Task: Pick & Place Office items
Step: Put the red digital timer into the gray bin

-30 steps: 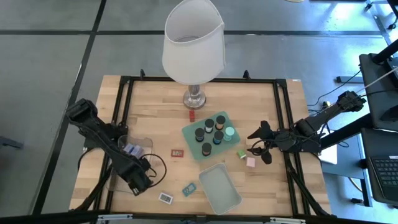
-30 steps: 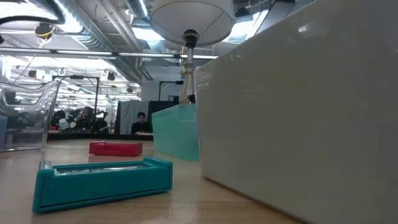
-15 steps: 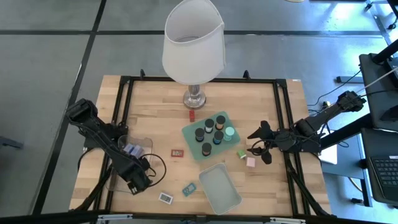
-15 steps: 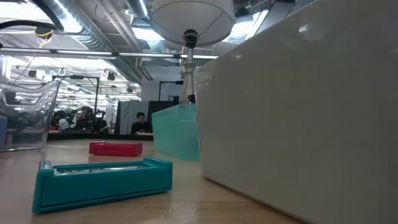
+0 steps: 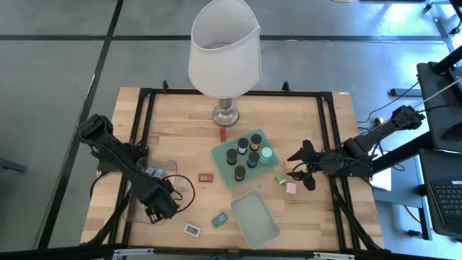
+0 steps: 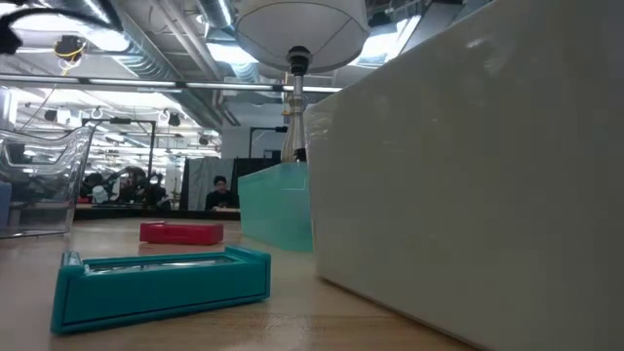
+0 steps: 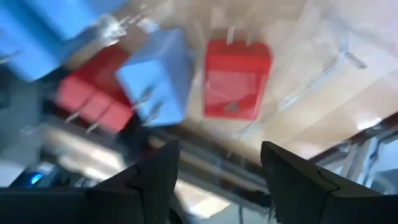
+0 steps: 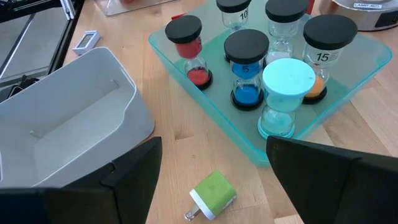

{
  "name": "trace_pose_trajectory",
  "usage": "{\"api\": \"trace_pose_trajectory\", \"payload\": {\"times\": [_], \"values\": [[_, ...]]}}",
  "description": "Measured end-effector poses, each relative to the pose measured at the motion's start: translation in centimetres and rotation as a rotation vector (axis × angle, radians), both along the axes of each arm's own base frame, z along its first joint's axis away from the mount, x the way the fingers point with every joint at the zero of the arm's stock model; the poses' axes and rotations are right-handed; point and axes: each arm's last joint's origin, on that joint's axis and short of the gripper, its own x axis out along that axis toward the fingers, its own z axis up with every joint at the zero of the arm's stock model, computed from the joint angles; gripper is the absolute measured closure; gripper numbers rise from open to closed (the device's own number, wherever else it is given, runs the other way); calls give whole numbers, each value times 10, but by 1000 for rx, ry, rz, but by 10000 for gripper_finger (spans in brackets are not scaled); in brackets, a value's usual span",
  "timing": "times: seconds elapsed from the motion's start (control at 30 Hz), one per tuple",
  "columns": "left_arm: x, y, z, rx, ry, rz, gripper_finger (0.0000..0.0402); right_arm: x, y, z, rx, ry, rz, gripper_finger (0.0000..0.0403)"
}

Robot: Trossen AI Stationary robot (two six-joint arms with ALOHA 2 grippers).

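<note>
My left gripper [image 5: 160,206] [image 7: 221,162] hangs open over the near end of a clear bin [image 5: 148,182], nothing between its fingers. In the bin lie blue blocks [image 7: 155,78] and red blocks [image 7: 236,78]. My right gripper [image 5: 294,167] [image 8: 213,146] waits open above the table, right of a mint tray [image 5: 225,154] holding several small hourglass timers [image 8: 247,68]. A green block [image 8: 212,193] and a pink block [image 5: 291,188] lie on the wood by it. Flat red [image 5: 206,177], teal [image 5: 220,218] and white [image 5: 192,229] rectangles lie on the table.
A lamp with a white shade [image 5: 224,47] stands at the far middle, a small red block [image 5: 224,133] near its foot. An empty pale tray [image 5: 254,217] sits near the front edge. A black frame [image 5: 137,137] borders the table. People sit in the room beyond.
My left gripper has risen a little above the clear bin and tipped slightly. Everything else has kept still.
</note>
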Motion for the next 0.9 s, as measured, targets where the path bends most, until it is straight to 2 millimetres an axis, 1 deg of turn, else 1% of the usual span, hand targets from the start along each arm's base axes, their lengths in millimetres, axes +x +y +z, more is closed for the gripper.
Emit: {"api": "trace_pose_trajectory", "payload": {"times": [0.13, 0.27, 0.33, 0.4, 0.5, 0.63, 0.8, 0.9], "values": [[7, 9, 18, 45, 24, 34, 188, 0, 0, 0, 0, 0, 0, 111], [19, 18, 36, 102, -59, 21, 191, 0, 0, 0, 0, 0, 0, 111], [28, 23, 45, 132, -134, 0, 192, 0, 0, 0, 0, 0, 0, 111], [37, 28, 54, 201, -234, -38, 192, 0, 0, 0, 0, 0, 0, 111], [50, 37, 63, 365, -421, -113, 192, 0, 0, 0, 0, 0, 0, 111], [67, 45, 69, 596, -642, -204, 192, 0, 0, 0, 0, 0, 0, 111], [86, 50, 76, 788, -832, -245, 191, 0, 0, 0, 0, 0, 0, 111], [95, 54, 79, 840, -886, -252, 188, 0, 0, 0, 0, 0, 1, 111]]}}
